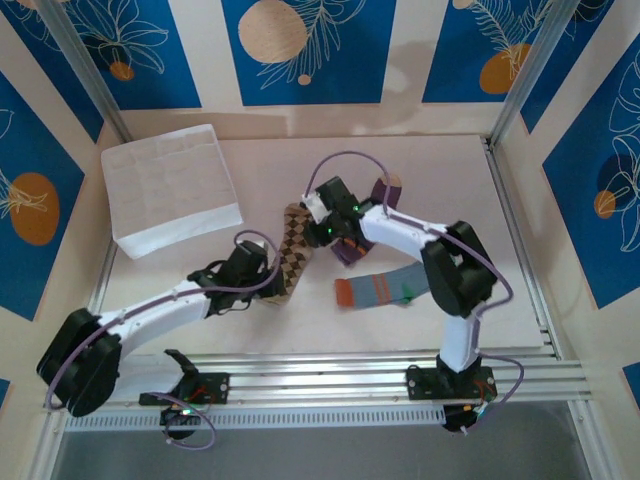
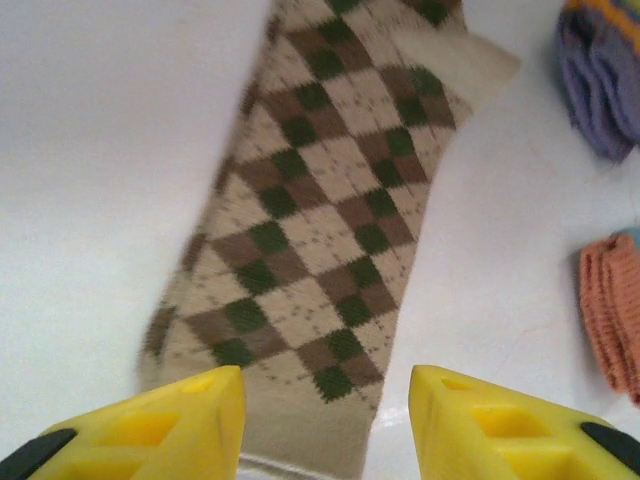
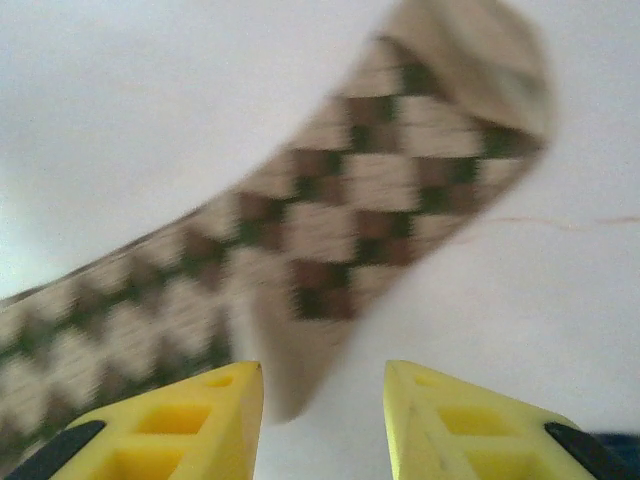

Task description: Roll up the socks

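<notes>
The brown-tan diamond-patterned sock (image 1: 294,250) lies lengthwise on the white table. In the left wrist view the diamond sock (image 2: 320,220) stretches away flat, and its tan end lies between the yellow fingers (image 2: 190,425) of my left gripper (image 2: 325,420), which stands open over it. My right gripper (image 3: 322,415) is open at the sock's far end, where the blurred diamond sock (image 3: 370,210) bends slightly at its tan heel beside the left finger. The purple sock (image 1: 347,250) lies under the right arm. The blue-grey striped sock (image 1: 385,290) with its orange cuff rests in front.
A white gridded fabric box (image 1: 170,190) stands at the back left. The purple sock (image 2: 600,80) and the orange cuff (image 2: 612,310) lie to the right of the left gripper. Metal frame posts and a rail border the table.
</notes>
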`<state>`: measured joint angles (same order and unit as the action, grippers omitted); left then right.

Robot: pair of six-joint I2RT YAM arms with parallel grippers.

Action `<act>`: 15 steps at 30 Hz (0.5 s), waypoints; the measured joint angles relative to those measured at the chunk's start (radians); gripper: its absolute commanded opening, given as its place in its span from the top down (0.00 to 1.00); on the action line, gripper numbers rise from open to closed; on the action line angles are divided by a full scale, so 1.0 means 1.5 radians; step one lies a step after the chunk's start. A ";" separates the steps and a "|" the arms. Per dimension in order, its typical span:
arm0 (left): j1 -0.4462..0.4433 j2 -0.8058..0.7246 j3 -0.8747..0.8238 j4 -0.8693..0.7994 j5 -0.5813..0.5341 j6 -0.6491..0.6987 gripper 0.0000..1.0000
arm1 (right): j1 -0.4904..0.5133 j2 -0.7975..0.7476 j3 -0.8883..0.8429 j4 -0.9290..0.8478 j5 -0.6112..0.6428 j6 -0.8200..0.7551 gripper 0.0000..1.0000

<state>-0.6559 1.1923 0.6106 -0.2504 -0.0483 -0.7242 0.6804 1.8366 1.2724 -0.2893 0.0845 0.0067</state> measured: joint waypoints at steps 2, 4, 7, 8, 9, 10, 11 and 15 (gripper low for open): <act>0.042 -0.028 -0.002 -0.021 0.019 0.000 0.54 | 0.043 -0.043 -0.064 0.044 -0.004 -0.023 0.61; 0.095 -0.061 -0.014 -0.032 0.051 -0.001 0.54 | 0.106 -0.062 -0.113 0.083 0.010 -0.057 0.58; 0.171 -0.109 -0.043 -0.049 0.095 0.000 0.54 | 0.187 -0.050 -0.140 0.111 0.036 -0.099 0.52; 0.189 -0.122 -0.051 -0.058 0.106 0.000 0.54 | 0.203 -0.045 -0.142 0.114 0.040 -0.107 0.51; 0.205 -0.132 -0.056 -0.068 0.117 0.001 0.54 | 0.219 -0.038 -0.143 0.120 0.045 -0.116 0.50; 0.219 -0.141 -0.059 -0.078 0.126 0.003 0.53 | 0.228 -0.034 -0.143 0.127 0.049 -0.124 0.49; 0.229 -0.147 -0.060 -0.085 0.135 0.006 0.53 | 0.233 -0.031 -0.143 0.132 0.053 -0.131 0.49; 0.255 -0.163 -0.066 -0.097 0.165 0.015 0.54 | 0.260 -0.008 -0.140 0.159 0.086 -0.159 0.49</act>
<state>-0.2729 0.9482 0.5110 -0.3954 0.1993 -0.7013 1.0698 1.8252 1.0618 -0.0513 0.2134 -0.2321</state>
